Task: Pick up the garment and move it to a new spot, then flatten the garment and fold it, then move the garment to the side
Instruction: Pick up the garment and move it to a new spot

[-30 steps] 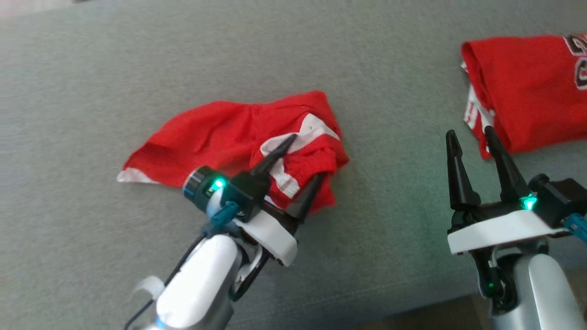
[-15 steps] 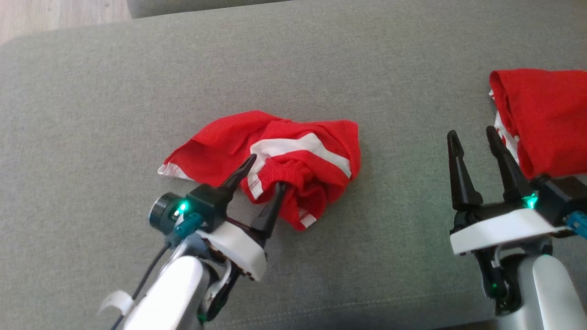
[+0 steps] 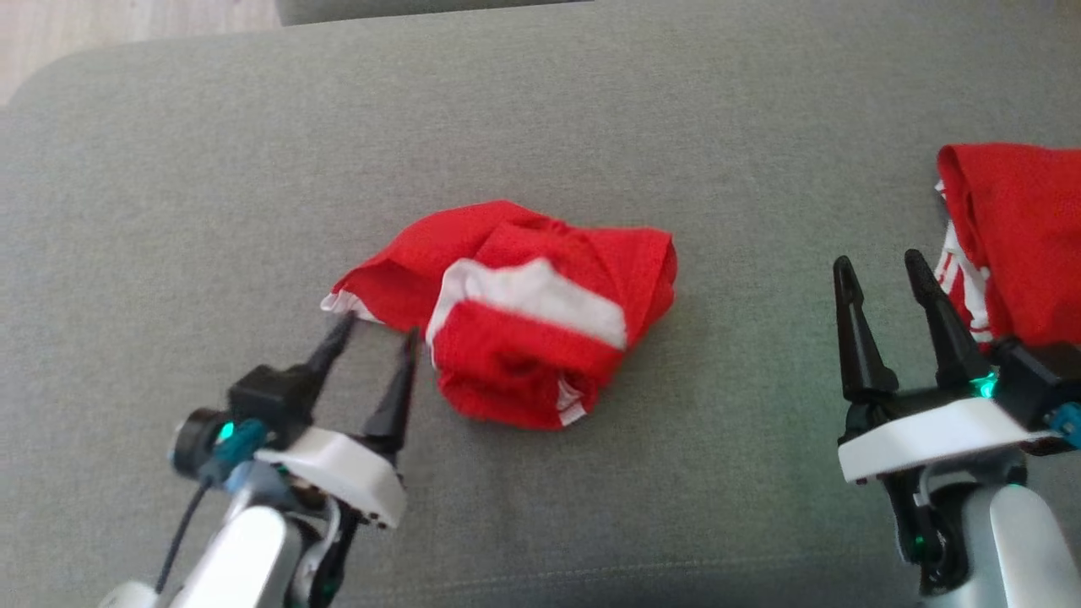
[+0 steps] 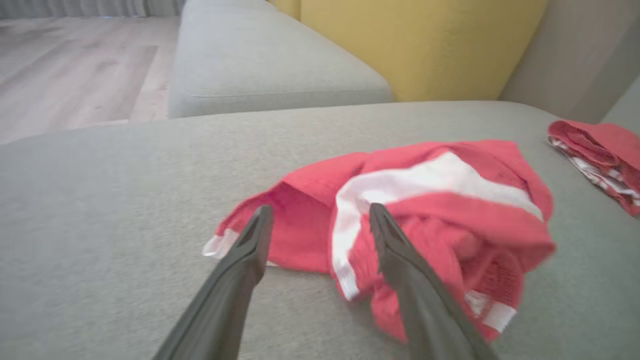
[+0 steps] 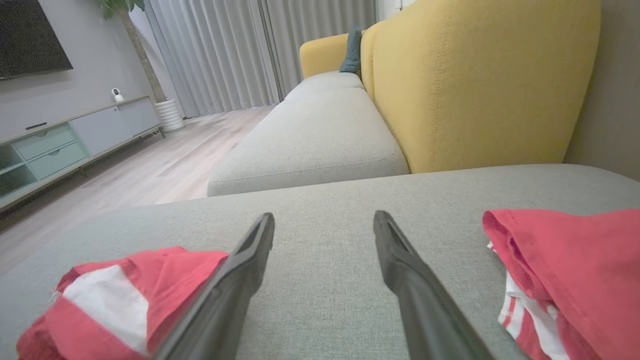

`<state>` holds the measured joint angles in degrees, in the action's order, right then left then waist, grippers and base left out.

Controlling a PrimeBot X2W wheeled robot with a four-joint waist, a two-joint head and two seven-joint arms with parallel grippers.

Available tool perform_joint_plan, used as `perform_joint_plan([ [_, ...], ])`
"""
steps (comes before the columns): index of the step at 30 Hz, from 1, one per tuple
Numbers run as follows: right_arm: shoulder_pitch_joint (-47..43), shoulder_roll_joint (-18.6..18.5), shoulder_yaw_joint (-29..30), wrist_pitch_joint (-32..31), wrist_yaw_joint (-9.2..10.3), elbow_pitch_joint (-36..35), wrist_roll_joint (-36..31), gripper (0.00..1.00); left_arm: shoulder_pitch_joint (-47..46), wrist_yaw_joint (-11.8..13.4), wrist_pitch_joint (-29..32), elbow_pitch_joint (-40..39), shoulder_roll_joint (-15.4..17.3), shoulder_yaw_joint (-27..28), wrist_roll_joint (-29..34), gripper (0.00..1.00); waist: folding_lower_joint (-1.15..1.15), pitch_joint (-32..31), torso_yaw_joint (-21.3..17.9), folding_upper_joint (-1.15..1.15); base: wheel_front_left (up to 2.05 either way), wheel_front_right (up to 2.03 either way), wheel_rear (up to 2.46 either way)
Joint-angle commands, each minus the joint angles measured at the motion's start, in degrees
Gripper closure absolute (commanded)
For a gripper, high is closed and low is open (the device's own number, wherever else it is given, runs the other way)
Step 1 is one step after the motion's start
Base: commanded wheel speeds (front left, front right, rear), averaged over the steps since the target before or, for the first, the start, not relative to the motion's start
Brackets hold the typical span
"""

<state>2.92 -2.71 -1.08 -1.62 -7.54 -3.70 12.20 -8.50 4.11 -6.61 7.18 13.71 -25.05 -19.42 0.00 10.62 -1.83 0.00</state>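
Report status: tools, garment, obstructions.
Left tool open, empty, at left edge of garment. Right tool open, empty. Garment crumpled on cushion, not flattened. Second garment far right, out of the way.

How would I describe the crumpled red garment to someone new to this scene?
On the wide grey sofa cushion, near its middle, lies a bunched red garment with a broad white band. The other red garment, at the right edge, is folded.

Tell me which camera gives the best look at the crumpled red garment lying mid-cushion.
The head view: the crumpled red garment lies whole in frame, seen from above. The left wrist view is closer, but a finger of the left gripper crosses it. The right wrist view catches just a corner at its lower left.
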Motion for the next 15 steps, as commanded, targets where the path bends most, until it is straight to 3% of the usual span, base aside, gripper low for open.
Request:
perform_joint_plan([
  [1,0.9,-0.2,-0.9,-0.3,0.05,-2.4,-0.2,0.00,-1.3,0.8,-0.9,-2.6,1.6,3.2,-0.6,0.00,0.00,-0.2,0.4,0.00,0.00,0.00,0.00],
  [15,-0.8,-0.2,0.0,-1.7,0.05,-3.4,-1.0,0.00,2.9,4.7,-7.7,-6.1,2.2,11.5,-2.8,0.00,0.00,-2.9,1.8,0.00,0.00,0.00,0.00],
])
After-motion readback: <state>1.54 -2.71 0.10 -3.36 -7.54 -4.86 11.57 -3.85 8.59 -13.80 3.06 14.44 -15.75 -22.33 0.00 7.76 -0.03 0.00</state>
